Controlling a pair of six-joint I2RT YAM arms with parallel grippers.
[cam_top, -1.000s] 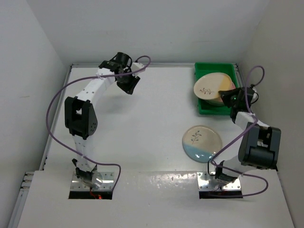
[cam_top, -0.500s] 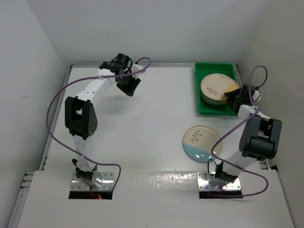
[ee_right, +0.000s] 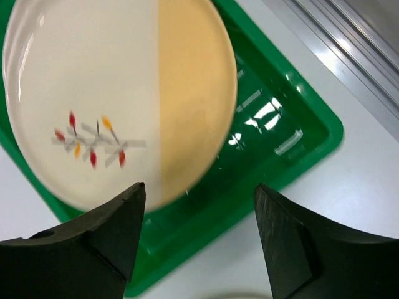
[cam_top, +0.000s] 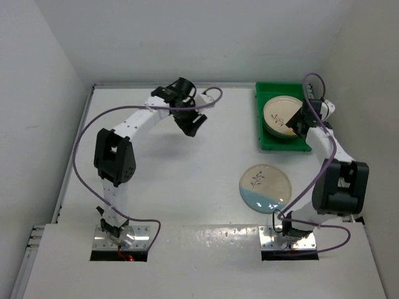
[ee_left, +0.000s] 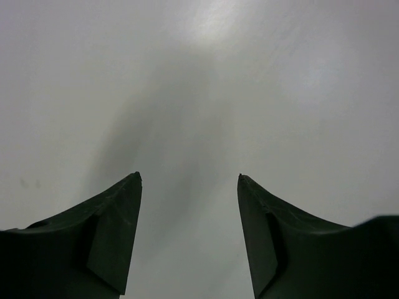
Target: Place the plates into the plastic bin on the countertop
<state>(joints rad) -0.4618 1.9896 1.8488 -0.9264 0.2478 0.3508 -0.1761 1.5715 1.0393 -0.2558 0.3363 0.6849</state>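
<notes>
Most of the work looks done. A stack of plates (cam_top: 282, 117) sits inside the green bin (cam_top: 283, 147), directly under the right end effector (cam_top: 303, 119). The top one, a yellow plate (ee_right: 118, 93) with a small sprig drawing, lies flat and fills most of the bin floor. How many plates are beneath it cannot be told from these views. The right end effector is released: its two fingers stand apart with nothing between them, and they hang above the yellow plate's near rim without touching it.

One blue plate (cam_top: 265, 188) is not yet in the bin. It lies flat on the desk (cam_top: 187, 180), well apart from the right end effector, on the side toward that arm's base and outside the bin's near wall. No other loose plate shows, so this looks like the last one to fetch. It is closer to the right end effector than to the left one.

The left end effector (cam_top: 190, 123) is also released and empty, its fingers spread over bare desk, well apart from both the bin and the blue plate.

The desk is white and glossy, with soft reflections under the left end effector. A thin metal edge (ee_right: 349, 43) runs past the bin's far corner. Plain pale walls (cam_top: 206, 37) close in the desk on three sides, and purple cables (cam_top: 81, 143) loop from each arm.
</notes>
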